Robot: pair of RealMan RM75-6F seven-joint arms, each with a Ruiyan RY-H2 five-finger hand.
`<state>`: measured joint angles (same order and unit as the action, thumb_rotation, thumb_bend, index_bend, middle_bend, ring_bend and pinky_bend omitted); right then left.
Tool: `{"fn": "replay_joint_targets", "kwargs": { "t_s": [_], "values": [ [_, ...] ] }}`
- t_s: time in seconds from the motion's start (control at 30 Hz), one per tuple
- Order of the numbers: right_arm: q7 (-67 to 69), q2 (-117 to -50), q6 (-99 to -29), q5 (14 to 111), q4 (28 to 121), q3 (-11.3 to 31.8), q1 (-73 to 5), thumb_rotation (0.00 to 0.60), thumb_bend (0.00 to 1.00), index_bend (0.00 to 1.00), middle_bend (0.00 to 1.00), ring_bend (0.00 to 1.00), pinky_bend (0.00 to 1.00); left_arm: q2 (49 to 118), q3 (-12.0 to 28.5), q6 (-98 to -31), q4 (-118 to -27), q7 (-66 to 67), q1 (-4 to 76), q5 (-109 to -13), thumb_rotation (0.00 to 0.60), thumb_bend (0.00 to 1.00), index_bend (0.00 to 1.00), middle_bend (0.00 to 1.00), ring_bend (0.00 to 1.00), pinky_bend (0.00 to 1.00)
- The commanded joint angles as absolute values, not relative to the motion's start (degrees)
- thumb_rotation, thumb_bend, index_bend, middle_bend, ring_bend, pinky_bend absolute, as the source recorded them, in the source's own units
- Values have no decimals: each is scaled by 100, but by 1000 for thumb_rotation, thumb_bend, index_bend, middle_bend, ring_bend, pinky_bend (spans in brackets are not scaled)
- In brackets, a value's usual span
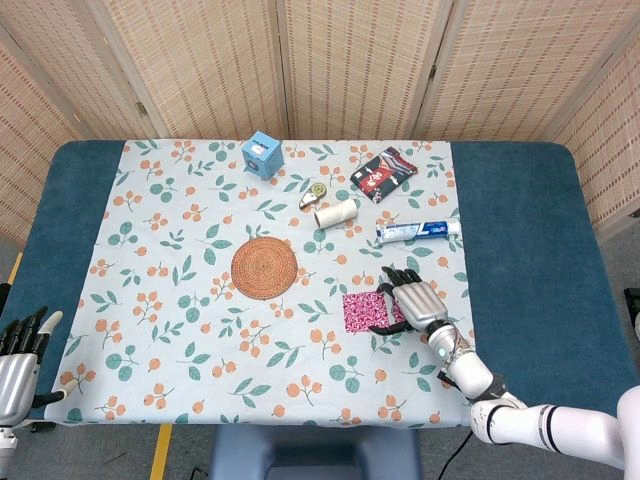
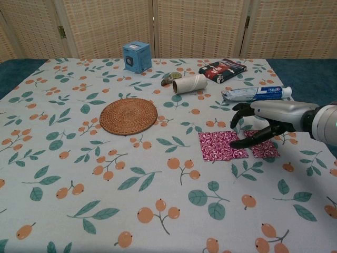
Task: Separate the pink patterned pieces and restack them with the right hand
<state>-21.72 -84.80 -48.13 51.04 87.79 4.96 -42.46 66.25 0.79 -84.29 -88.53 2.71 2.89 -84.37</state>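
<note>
While my right hand (image 2: 258, 126) hovers low over the worktop's right half, its dark fingers (image 2: 241, 112) are curled downward and apart, with the thumb reaching toward the gap between the two pieces. I see nothing pinched; the hand reads as open and holding nothing, though whether the fingertips touch the cloth I cannot tell.

The two pink patterned square fabric pieces lie flat, side by side, toward the front-right of the floral tablecloth (image 2: 79, 174). The left pink piece (image 2: 221, 145) is partly covered by my right hand. The right pink piece (image 2: 265, 148) sits just beside it, a narrow strip of tablecloth between them, partly under my hand in the chest view; in the head view my right hand (image 1: 412, 298) hides most of it and only a sliver shows.

My left hand (image 1: 20, 352) rests off the front-left corner of the worktop, fingers extended and apart, holding nothing.

Other items:
- round woven rattan coaster (image 2: 128, 116), near centre
- white cardboard roll (image 2: 190, 83), toward the far edge
- small olive-and-white tape measure (image 2: 170, 77), just beside the roll
- blue cardboard box (image 2: 137, 56), near the far edge
- red-and-black printed packet (image 2: 222, 69), far-right area
- white-and-blue toothpaste tube (image 2: 256, 93), toward the right edge
</note>
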Motion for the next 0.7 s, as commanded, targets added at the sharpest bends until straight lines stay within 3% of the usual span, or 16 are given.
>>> {"fn": "replay_joint_targets", "kwargs": {
  "t_s": [0.03,0.7],
  "values": [
    [-2267,-8565,-4759,5001,8694,534,-4333,236,210,237,0,0,0,6630,78,-8419,-8844,267,289,-8429,600,170,105,4,77,0],
    [-2551,-8633,-4756,4799,8783,349,-4479,236,210,237,0,0,0,6681,70,-8373,-8729,178,281,-8408,600,170,105,4,77,0]
  ]
}}
